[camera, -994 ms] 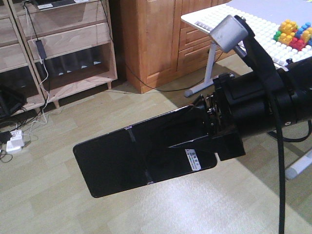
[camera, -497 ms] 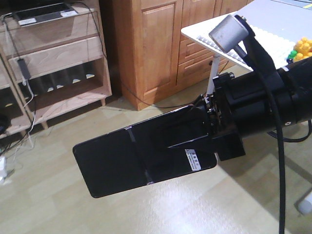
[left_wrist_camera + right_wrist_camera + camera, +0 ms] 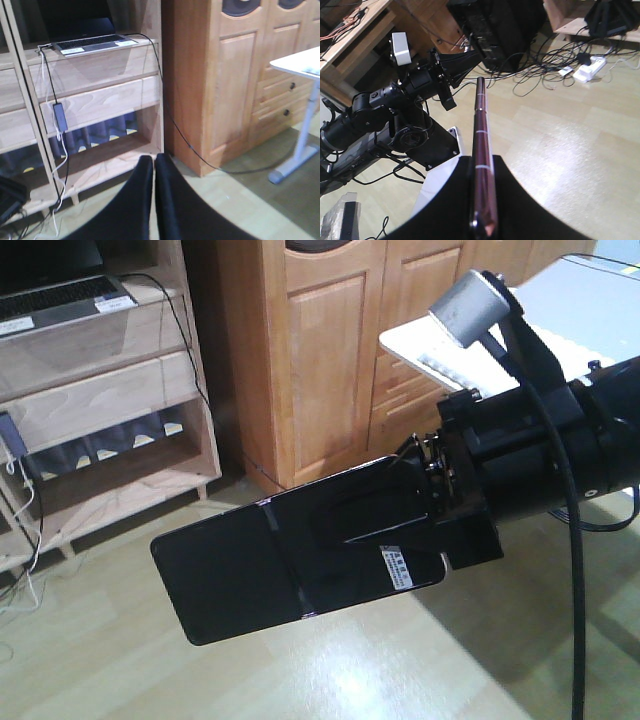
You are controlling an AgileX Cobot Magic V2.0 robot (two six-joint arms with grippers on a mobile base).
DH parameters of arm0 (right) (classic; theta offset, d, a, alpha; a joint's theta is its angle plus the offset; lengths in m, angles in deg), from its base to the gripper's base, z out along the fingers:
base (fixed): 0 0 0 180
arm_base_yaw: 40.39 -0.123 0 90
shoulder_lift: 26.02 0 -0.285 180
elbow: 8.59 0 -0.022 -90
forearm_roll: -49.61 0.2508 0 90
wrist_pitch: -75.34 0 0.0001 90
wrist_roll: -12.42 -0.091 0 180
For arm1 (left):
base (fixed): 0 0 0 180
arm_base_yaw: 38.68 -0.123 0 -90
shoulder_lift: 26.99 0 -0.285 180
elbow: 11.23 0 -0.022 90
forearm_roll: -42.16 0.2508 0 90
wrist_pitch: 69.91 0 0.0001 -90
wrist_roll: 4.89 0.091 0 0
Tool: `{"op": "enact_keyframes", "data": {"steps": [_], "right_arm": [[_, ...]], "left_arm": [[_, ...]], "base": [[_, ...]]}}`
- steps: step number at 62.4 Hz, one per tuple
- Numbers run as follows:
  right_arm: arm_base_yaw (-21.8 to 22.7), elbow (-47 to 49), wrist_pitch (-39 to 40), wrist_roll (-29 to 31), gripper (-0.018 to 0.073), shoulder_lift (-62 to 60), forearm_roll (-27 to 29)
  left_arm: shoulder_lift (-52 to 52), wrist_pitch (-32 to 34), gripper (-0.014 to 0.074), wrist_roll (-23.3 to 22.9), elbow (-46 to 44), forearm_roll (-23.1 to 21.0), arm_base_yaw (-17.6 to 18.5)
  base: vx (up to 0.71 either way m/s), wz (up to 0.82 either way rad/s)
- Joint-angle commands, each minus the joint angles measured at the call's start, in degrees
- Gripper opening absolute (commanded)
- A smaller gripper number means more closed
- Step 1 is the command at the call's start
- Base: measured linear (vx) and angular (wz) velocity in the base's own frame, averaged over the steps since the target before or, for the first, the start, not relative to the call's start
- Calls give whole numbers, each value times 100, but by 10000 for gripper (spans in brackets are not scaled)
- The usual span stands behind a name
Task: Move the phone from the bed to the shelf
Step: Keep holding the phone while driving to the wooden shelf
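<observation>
Between R gripper [image 3: 481,167] jaws, phone [image 3: 235,570] clamped, sticking out fwd

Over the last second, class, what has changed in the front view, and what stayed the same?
The background slid down: the shelf and laptop came further into view, the white table's coloured blocks left the frame, so the view seemingly tilted up. The right gripper stays shut on the phone, unmoved in frame.

Lighting was moderately bright and diffuse. Pale glare patches lay on the floor [image 3: 345,680], with a broad shadow at the front view's lower right. The nearby fingers [image 3: 175,210] in both wrist views were out of focus.
</observation>
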Motion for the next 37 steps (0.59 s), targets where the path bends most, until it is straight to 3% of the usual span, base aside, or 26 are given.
{"op": "enact_keyframes", "data": {"steps": [1, 37], "right_arm": [[3, 158, -310, 12, -2, -159, 492], [3, 158, -310, 12, -2, -159, 492]], "left_arm": [[48, 399, 1, 0, 41, -53, -2], [48, 399, 1, 0, 41, -53, -2]], "base": [[46, 7], [47, 21]]}}
